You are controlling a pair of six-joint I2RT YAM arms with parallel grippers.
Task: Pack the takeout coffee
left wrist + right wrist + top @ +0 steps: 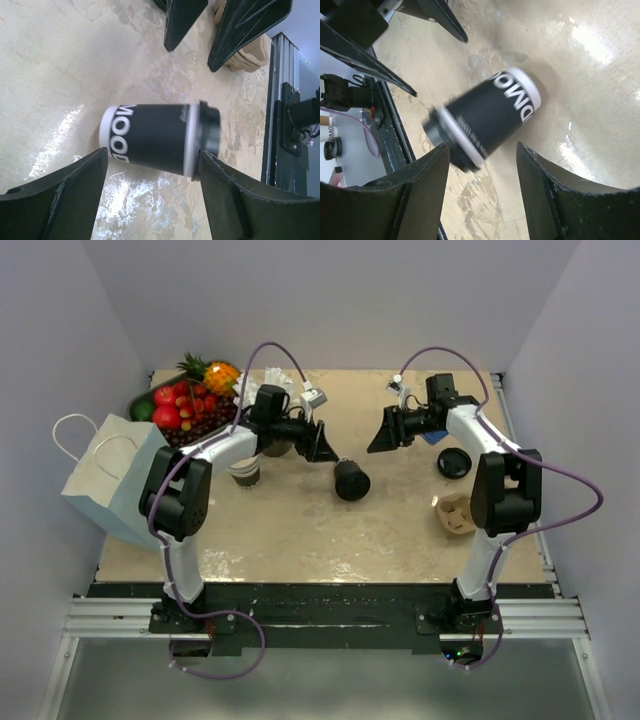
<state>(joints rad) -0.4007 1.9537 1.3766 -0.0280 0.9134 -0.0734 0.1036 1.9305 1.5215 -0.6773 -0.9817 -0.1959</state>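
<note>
The takeout coffee, a dark cup with white lettering and a black lid, lies on its side at the middle of the table, between the two grippers. My left gripper hangs open just up and left of it; in the left wrist view the cup lies past my open left gripper, its lid near the right finger. My right gripper is open too, up and right of the cup. In the right wrist view the cup is blurred beyond my open right gripper.
A pale blue paper bag stands at the table's left edge. A tray of fruit is at the back left. A lidless stack of cups sits under my left arm. A loose black lid and a cardboard carrier lie at the right.
</note>
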